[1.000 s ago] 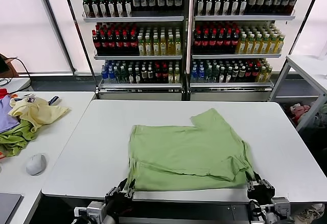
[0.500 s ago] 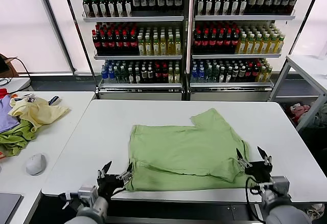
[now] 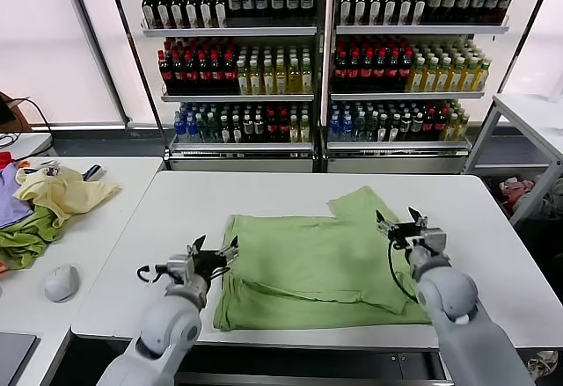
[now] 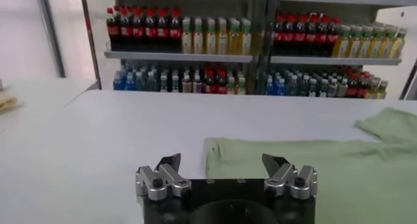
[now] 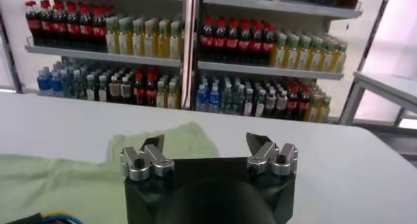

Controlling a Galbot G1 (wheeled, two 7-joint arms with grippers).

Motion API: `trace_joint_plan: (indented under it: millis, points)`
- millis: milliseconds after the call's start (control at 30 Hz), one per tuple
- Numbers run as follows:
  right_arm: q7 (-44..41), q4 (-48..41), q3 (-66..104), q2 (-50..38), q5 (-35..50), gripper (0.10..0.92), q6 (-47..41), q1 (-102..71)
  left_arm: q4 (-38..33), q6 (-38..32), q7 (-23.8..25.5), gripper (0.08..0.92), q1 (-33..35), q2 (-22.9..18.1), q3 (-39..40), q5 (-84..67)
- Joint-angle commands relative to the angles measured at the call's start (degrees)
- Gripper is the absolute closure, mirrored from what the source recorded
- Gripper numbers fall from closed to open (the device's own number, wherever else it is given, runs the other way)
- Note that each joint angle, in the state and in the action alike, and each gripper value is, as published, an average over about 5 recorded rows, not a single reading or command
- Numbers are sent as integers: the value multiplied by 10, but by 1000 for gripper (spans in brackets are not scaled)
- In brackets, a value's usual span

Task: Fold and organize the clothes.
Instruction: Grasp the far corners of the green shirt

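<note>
Head view: light sage-green shirt [image 3: 321, 258] spread flat on the white table [image 3: 176, 228], partly folded, one sleeve sticking out toward the far right. Left gripper [image 3: 211, 252] raised just over the shirt's left edge, jaws spread wide, nothing between them. Right gripper [image 3: 402, 224] lifted above the shirt's right side, near the sleeve, jaws likewise wide apart and empty. On the side table [image 3: 97, 228] to the left, a heap of pale yellow, green and purple garments [image 3: 44, 206] and a grey computer mouse [image 3: 62, 282]. Behind, shelves of bottled drinks [image 3: 317, 61].

Left wrist view: left gripper [image 4: 225, 161] fully spread, holding nothing, shirt edge [image 4: 293, 160] lying on the table just beyond the fingertips [image 4: 171, 161].

Right wrist view: right gripper [image 5: 206, 143] gaping wide, empty, green fabric [image 5: 163, 144] flat on the table beyond it, bottle shelves [image 5: 195, 43] in the background.
</note>
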Motion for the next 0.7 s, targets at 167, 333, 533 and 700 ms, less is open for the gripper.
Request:
trace_joint_plan:
  millis: [167,333,533,700]
  points:
    - [-2,-213,-95,33,-14,203,-17,185,226,-2,-1,177,-174,-31,45,-12]
    - [-8,-286,-97,55,-7,203,-17,213,267,-2,-1,177,-192,-45,51,-1]
    - [-10,-336,-93,76,-5,203,-19,228,292,4,-3,177,-199,-52,55,22]
    - [-9,-362,-90,87,-12,203,-23,232,293,8,-3,177,-195,-54,57,26]
